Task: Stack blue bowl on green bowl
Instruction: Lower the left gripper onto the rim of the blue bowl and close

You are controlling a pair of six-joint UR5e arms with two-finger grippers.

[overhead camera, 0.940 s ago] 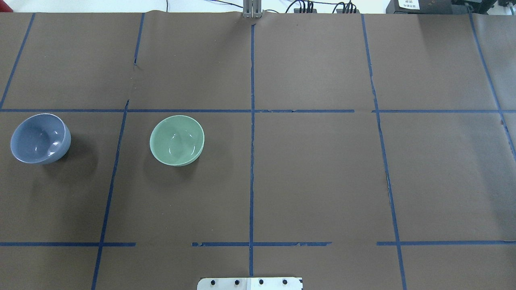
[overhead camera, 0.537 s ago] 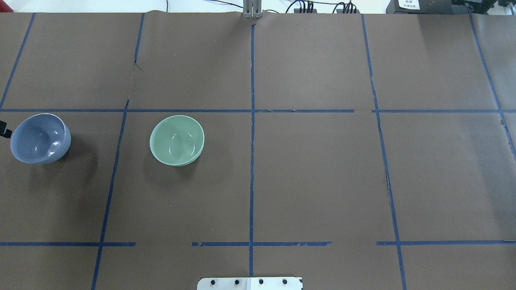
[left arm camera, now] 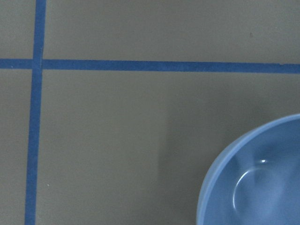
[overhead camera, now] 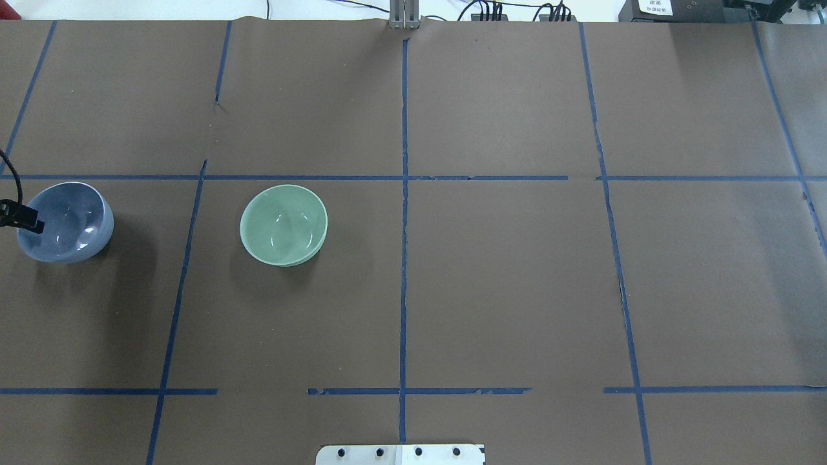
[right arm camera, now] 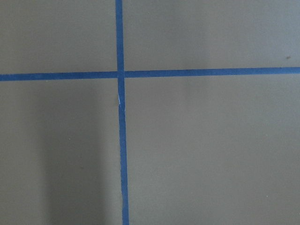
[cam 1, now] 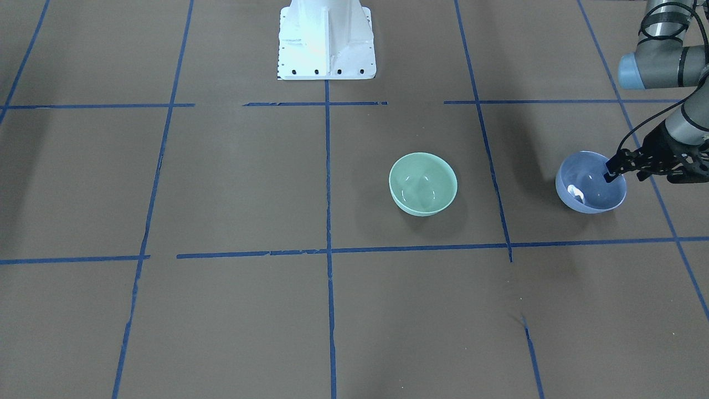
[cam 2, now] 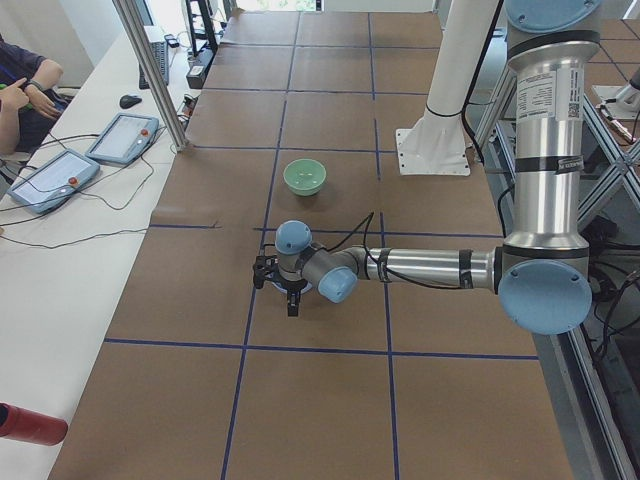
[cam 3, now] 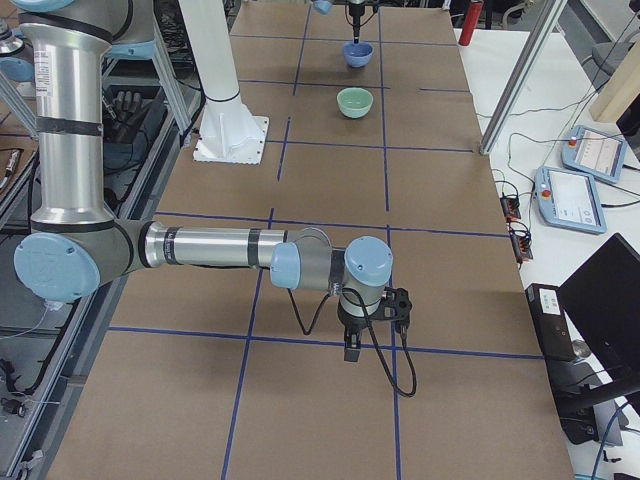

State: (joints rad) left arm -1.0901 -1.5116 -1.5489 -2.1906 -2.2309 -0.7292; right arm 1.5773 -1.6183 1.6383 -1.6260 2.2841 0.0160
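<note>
Brown table [overhead camera: 504,290], blue tape grid [overhead camera: 404,258], white bench [cam 2: 60,300]

The brown papered bench [overhead camera: 504,271] is lit evenly and brightly. Soft shadows are cast beside the glossy periwinkle-blue bowl [overhead camera: 64,221] and glossy mint-green bowl [overhead camera: 283,225]; small glints are seen inside both.
</note>
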